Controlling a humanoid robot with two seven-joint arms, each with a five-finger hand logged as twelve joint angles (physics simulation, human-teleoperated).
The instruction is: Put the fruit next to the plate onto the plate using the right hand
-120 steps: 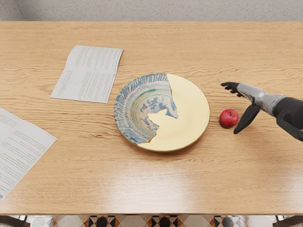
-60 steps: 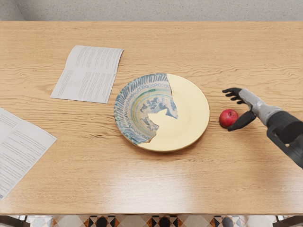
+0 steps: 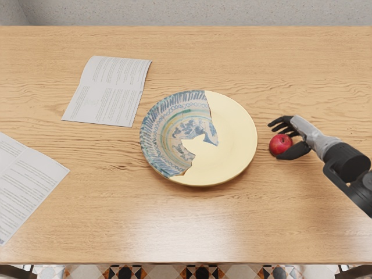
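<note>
Your right hand (image 3: 298, 135) sits just right of the apple (image 3: 280, 145), fingers (image 3: 281, 123) spread wide around it, not yet clamped; the plate (image 3: 237, 125) lies leftward.

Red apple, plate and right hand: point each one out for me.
red apple (image 3: 280, 144): head view, middle of its red skin.
plate (image 3: 232, 136): head view, bare yellow part.
right hand (image 3: 297, 135): head view, middle of the hand.

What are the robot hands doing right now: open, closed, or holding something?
Right robot hand: open, fingers spread around the apple, not gripping it yet.
Left robot hand: not in view.
</note>
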